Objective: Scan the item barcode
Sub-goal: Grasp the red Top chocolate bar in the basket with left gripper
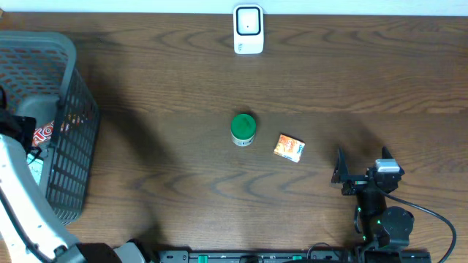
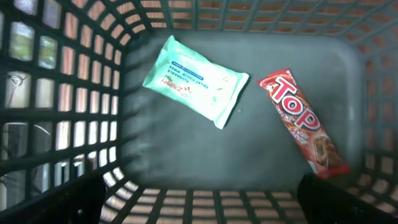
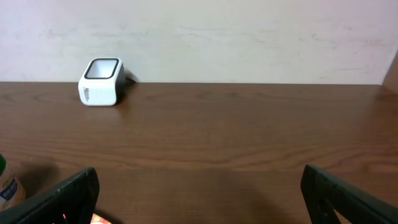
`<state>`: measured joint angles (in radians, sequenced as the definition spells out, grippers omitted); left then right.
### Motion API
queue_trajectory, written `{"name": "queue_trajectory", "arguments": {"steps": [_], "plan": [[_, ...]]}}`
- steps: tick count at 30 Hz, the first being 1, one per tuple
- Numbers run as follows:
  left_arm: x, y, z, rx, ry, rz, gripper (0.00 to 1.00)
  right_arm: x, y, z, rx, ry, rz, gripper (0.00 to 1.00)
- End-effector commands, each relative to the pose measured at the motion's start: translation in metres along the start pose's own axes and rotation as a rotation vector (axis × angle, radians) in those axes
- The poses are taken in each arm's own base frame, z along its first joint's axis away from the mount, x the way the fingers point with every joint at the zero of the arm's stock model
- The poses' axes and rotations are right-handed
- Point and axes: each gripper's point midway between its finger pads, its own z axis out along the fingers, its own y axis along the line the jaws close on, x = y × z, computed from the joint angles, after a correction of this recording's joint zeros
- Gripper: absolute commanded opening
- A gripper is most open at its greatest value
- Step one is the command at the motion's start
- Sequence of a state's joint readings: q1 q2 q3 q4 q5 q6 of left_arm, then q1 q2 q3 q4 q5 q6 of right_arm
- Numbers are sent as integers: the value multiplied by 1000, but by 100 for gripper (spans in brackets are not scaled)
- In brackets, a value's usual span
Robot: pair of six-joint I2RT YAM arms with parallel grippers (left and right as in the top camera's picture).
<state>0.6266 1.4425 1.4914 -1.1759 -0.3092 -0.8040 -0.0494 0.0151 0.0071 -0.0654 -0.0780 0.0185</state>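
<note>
Between the left fingers (image 2: 62, 205), which stand at full spread with nothing gripped, lies the floor of a grey lattice basket (image 2: 74, 93). Ahead of these fingers, toward the tip at the left of the left wrist view, a pale green wipes pack (image 2: 196, 81) lies flat on the basket floor. Ahead and toward the other tip, a red chocolate bar (image 2: 305, 124) marked "Top" lies flat at a slant. Pack and bar are near each other but apart, and neither touches the fingers.

The right fingers (image 3: 62, 199) are likewise spread wide and hold nothing. They sit well above the brown tabletop (image 3: 249, 124), pointing at the back wall. Well ahead of them and off to their left, a white barcode scanner (image 3: 101, 82) stands upright at the far edge of the tabletop, its dark-framed window on the upper face.

An orange packet (image 1: 289, 147) lies flat on the tabletop, ahead and left of the right fingers and apart from them. Beyond the packet, further left, a green-lidded jar (image 1: 243, 129) stands upright, near the packet but not touching it. Only its edge shows in the right wrist view.

In the overhead view the basket occupies the left end of the tabletop, well apart from the right fingers. The left arm (image 1: 22, 197) reaches into it from the near edge. Print on the packet is too small to read.
</note>
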Motion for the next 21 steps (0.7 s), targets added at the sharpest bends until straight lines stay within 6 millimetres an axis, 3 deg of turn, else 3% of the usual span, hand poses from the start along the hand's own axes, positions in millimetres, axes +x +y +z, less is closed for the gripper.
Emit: {"name": "queue_trajectory", "arguments": {"steps": [1,12,21], "plan": [[-2,-9,18,-17,-2,20,100,1,-1,0,3,3,14,99],[24,-79,93,95,178,-21,98,1,-1,0,3,3,14,99],[30,-105,150,91,181,-18,98,1,-1,0,3,3,14,99]]}}
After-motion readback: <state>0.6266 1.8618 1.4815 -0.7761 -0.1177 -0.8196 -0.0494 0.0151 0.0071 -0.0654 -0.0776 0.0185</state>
